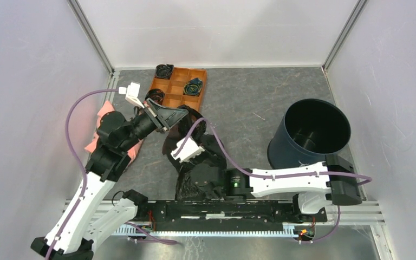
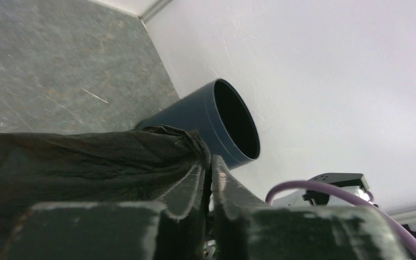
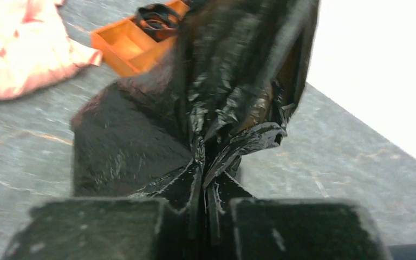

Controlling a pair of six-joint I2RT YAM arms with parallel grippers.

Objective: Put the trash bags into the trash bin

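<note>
left wrist shows trash bin (image 2: 195,116), right wrist likely pink cloth (image 3: 16,49)

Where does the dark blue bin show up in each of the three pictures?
Top external: the trash bin stands right of centre, mouth up, near the right wall.
Left wrist: mid-picture, just above the black trash bag, against the white wall.
Right wrist: not clearly in it; a dark sliver at the bottom right corner cannot be identified.
Shared landmark: the black trash bag, which shows in all three views.
</note>
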